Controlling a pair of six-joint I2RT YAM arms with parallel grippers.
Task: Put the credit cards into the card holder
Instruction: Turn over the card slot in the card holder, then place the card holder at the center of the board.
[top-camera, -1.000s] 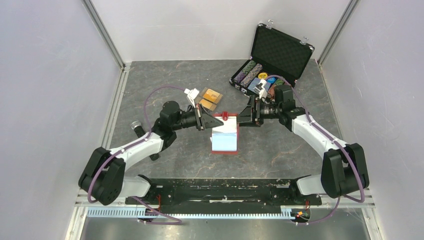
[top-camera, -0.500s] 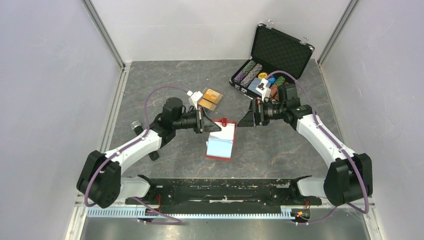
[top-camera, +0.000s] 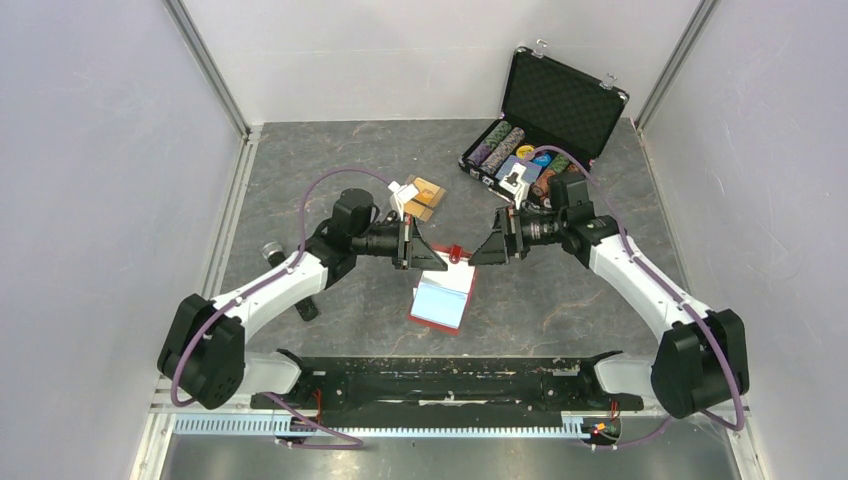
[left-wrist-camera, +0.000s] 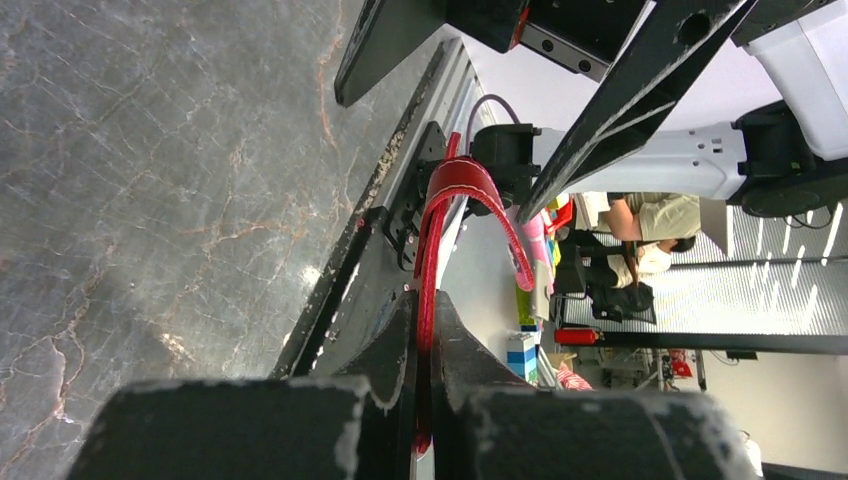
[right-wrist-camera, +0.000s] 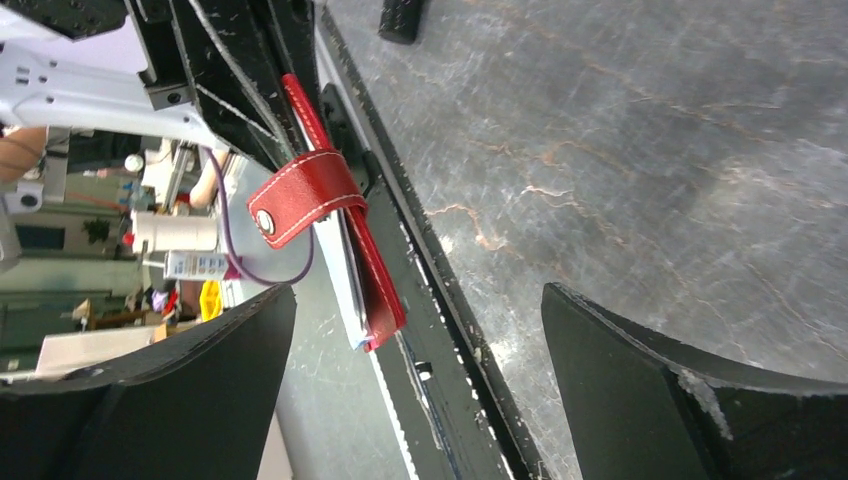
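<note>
Fingers of the left gripper clamp the red card holder; right gripper gapes wide, empty.

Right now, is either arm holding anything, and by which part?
The left fingers pinch the card holder by its red edge at the snap-tab end. The right fingers stand open, holding nothing.
</note>
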